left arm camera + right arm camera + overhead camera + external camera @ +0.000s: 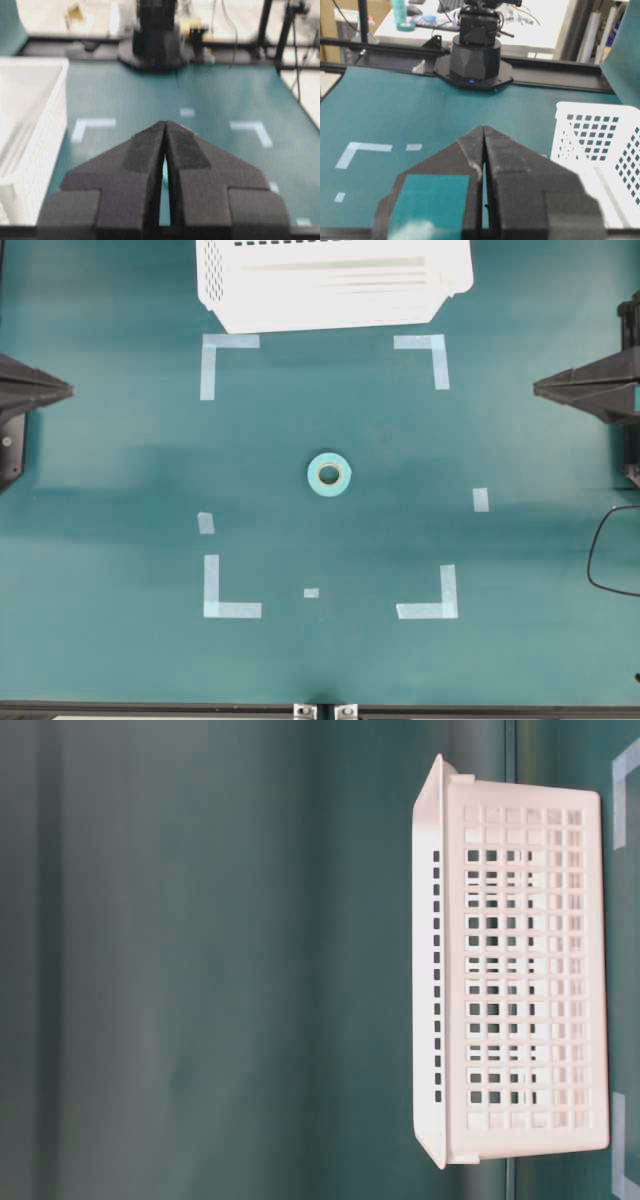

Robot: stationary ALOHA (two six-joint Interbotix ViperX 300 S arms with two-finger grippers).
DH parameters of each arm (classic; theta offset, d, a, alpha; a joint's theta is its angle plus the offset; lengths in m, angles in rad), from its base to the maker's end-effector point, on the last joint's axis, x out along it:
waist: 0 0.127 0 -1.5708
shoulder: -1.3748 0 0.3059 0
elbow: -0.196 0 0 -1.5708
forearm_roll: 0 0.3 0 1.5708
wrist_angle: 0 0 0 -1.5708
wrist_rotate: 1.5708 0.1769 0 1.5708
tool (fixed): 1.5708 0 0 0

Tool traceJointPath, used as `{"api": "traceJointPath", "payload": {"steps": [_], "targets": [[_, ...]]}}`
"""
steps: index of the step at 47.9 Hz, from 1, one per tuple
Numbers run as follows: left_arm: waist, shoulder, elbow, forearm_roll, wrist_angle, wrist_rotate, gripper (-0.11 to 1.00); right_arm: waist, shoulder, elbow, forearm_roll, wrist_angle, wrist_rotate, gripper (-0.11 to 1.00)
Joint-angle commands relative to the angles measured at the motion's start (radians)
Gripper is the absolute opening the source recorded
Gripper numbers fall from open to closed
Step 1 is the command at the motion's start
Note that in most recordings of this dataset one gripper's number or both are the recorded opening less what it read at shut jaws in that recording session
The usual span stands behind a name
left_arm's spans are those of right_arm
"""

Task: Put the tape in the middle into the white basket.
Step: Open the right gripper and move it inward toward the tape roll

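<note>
The tape [329,474], a small light teal roll with a beige core, lies flat in the middle of the teal table. The white basket [330,285] stands at the far edge, its slotted side also showing in the table-level view [520,965] and at the edges of the wrist views [30,135] [597,150]. My left gripper [70,392] is moving, shut, at the left edge, far from the roll. My right gripper [537,389] rests shut at the right edge. In both wrist views the fingertips meet [165,123] [483,128] with nothing between them; the roll is hidden there.
Pale blue L-shaped tape marks [228,352] [428,352] [228,592] [432,598] frame the middle of the table, with small strips [481,499] [206,523] [311,592] nearby. A black cable [610,550] loops at the right edge. Each opposite arm base [152,40] [474,55] stands across the table.
</note>
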Motion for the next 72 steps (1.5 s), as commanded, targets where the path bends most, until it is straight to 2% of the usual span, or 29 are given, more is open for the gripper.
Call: {"api": "traceJointPath", "payload": {"steps": [1, 6, 15, 19, 33, 72], "targets": [[-0.002, 0.003, -0.006, -0.002, 0.029, -0.002, -0.11, 0.0, 0.015, -0.014, 0.002, -0.028, 0.002, 0.08], [0.0, 0.003, 0.005, -0.002, 0.055, -0.002, -0.11, -0.002, 0.018, -0.012, 0.002, -0.048, 0.003, 0.32], [0.0, 0.002, 0.034, -0.002, 0.074, -0.002, -0.11, -0.005, 0.025, -0.012, 0.006, -0.051, 0.006, 0.87], [0.0, -0.005, 0.055, 0.0, 0.078, -0.003, -0.11, -0.005, 0.035, -0.011, 0.006, -0.051, 0.017, 0.98], [0.0, -0.034, 0.127, 0.0, 0.078, -0.002, -0.11, -0.005, 0.103, -0.012, 0.006, -0.061, 0.043, 1.0], [0.0, -0.058, 0.173, -0.002, 0.08, 0.002, -0.11, -0.005, 0.407, -0.107, 0.006, -0.143, 0.044, 1.0]]}}
